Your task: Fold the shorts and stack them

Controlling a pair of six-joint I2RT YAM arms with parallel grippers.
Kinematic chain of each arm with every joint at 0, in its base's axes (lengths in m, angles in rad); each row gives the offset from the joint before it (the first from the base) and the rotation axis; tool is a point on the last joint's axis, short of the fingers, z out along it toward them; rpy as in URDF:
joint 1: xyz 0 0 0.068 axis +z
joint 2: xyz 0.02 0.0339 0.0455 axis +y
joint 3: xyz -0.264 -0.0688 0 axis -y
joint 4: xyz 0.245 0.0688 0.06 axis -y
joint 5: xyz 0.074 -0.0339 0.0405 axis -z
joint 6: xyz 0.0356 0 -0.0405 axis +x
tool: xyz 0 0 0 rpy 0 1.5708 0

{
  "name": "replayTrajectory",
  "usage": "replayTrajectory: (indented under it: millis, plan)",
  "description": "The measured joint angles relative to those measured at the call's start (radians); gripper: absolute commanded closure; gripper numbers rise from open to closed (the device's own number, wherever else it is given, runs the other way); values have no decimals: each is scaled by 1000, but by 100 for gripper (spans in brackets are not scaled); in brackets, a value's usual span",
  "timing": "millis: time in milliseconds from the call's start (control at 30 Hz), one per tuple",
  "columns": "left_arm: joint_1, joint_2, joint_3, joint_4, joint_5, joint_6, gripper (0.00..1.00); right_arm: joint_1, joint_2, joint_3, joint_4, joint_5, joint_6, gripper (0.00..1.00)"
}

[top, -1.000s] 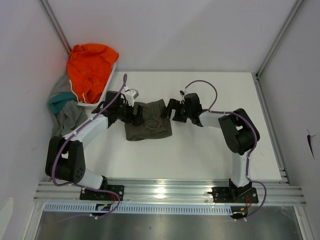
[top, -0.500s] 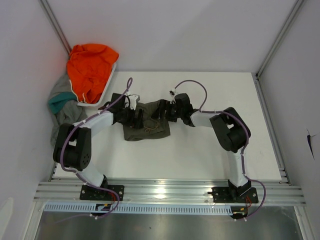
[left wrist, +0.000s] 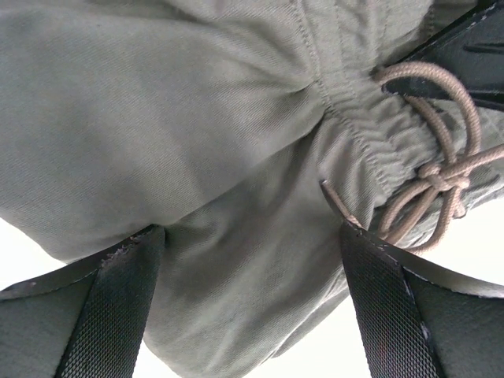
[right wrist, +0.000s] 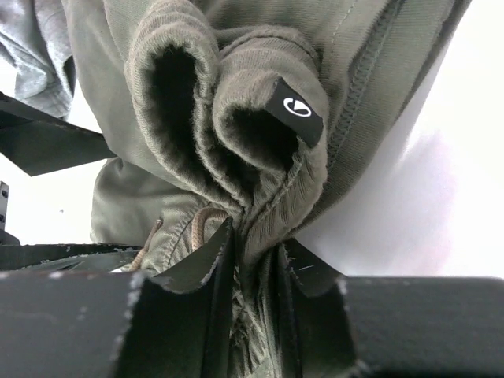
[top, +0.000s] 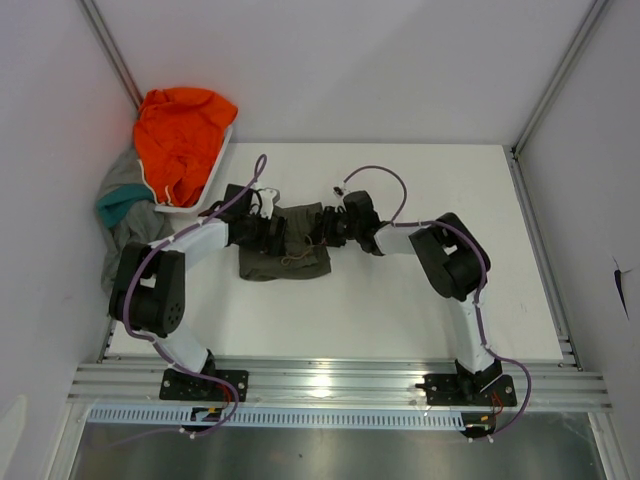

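Observation:
The olive green shorts (top: 285, 262) lie bunched in the middle of the white table, drawstring (left wrist: 441, 181) knotted on top. My right gripper (top: 322, 226) is shut on their folded waistband, and the cloth (right wrist: 189, 94) with its black label (right wrist: 295, 109) bulges out above the pinched jaws (right wrist: 253, 244). My left gripper (top: 270, 232) is at the shorts' left side. It stands open (left wrist: 248, 236), its wide-set fingers straddling a bulge of olive cloth (left wrist: 197, 118). The grey shorts (top: 130, 235) lie crumpled at the table's far left edge.
An orange garment (top: 180, 135) fills a white bin (top: 218, 160) at the back left corner. A teal garment (top: 115, 205) lies with the grey cloth beside the bin. Grey walls and metal frame rails close in the table on three sides.
My right gripper has moved left and closed on the waistband, pushing the olive shorts a little to the left. The left arm has drawn in beside them, still open.

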Motion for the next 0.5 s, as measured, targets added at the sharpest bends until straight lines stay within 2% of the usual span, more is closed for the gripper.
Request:
replayTrajectory:
  millis: [67,167,200,500]
  plan:
    - [0,0,0,0,0,0,7,1,8,0,16,-11,15,80]
    - [-2,0,0,0,-8,0,8,3,20,1,39,-26,38,91]
    - [-3,0,0,0,-10,0,7,4,24,3,46,-30,44,99]
    - [-6,-61,-16,13,14,1,7,-3,37,26,27,-32,74,100]
